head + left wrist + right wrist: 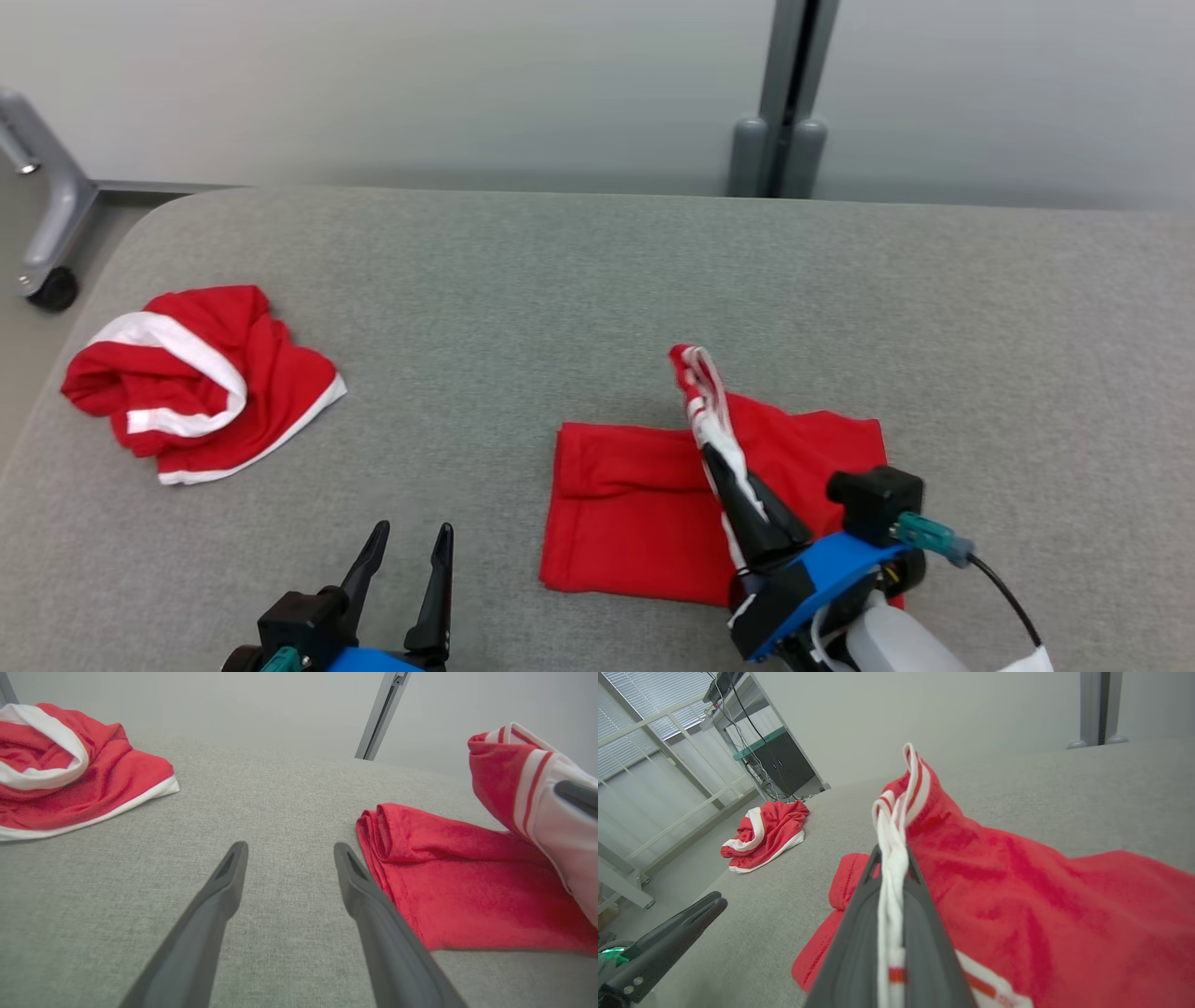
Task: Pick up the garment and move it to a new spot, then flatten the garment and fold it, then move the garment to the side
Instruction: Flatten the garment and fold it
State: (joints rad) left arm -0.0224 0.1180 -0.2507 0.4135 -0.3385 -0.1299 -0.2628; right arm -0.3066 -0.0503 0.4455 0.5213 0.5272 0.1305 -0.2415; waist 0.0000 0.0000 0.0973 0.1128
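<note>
On a speckled grey table, a plain red garment at five o'clock carries a band striped white and red. At nine o'clock a second garment is red with broad white bands. The left gripper and right gripper have black fingers on bright blue bodies.

Two red garments lie on one grey desk: a folded garment near the desk's front edge and a crumpled garment at the desk's left end. Two pincers, the left pincer and the right pincer, are over the desk's front. One post stands behind the desk, and one wheel is beyond the desk's left corner.
</note>
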